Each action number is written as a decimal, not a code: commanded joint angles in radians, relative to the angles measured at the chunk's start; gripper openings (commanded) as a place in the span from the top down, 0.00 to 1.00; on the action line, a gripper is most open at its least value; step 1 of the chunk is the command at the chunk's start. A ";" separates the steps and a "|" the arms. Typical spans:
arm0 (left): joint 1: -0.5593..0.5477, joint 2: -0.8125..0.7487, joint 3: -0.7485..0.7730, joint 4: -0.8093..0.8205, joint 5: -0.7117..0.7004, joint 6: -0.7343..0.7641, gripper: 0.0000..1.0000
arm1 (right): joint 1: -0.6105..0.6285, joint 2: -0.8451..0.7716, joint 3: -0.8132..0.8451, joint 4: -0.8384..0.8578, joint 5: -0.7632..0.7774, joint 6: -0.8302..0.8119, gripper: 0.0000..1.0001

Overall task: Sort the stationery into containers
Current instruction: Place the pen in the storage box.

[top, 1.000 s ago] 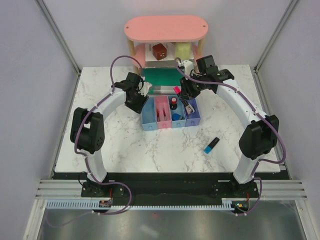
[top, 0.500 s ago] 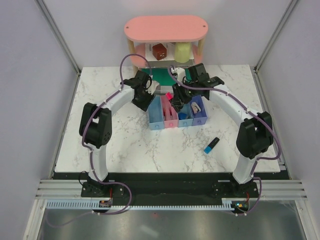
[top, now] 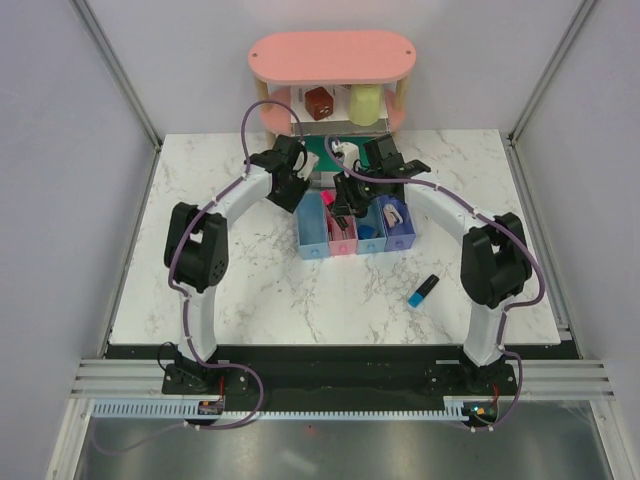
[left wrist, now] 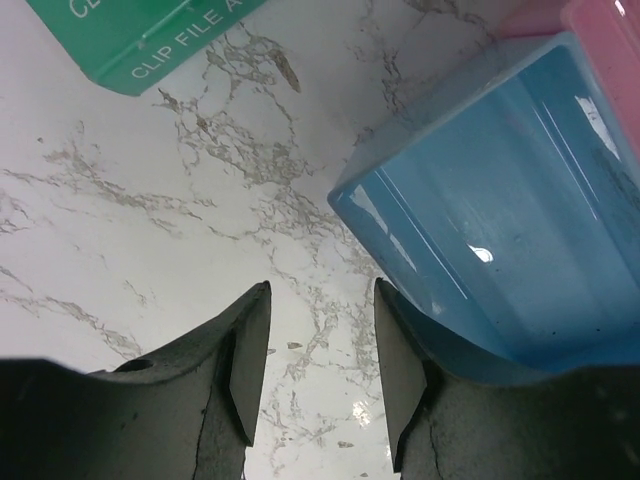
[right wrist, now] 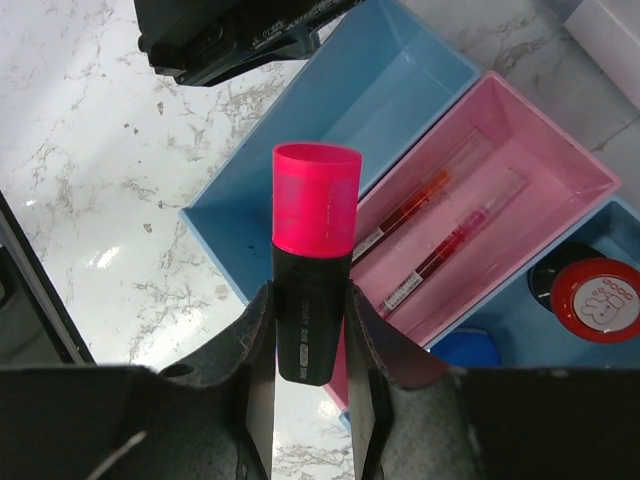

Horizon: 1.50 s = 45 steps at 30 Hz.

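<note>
Right jaws moved over bins (right wrist: 530,130), pink-ended highlighter (right wrist: 313,260) clamped between them, left jaws parted

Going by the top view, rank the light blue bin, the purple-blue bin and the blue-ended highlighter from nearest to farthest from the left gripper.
From the left gripper:
1. the light blue bin, right beside its fingers, at the row's left end.
2. the purple-blue bin, at the row's right end.
3. the blue-ended highlighter, alone on the table, toward the near right.
</note>
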 commanded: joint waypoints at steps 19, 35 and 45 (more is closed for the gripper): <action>0.027 -0.596 -0.330 -0.047 0.086 0.014 0.44 | 0.102 0.206 0.173 0.104 -0.035 0.058 1.00; 0.028 -0.650 -0.323 -0.088 0.103 0.039 0.43 | 0.101 0.148 0.132 0.078 0.024 -0.039 0.45; 0.028 -0.685 -0.320 -0.113 0.132 0.060 0.43 | 0.101 -0.057 0.069 -0.131 0.116 -0.279 0.29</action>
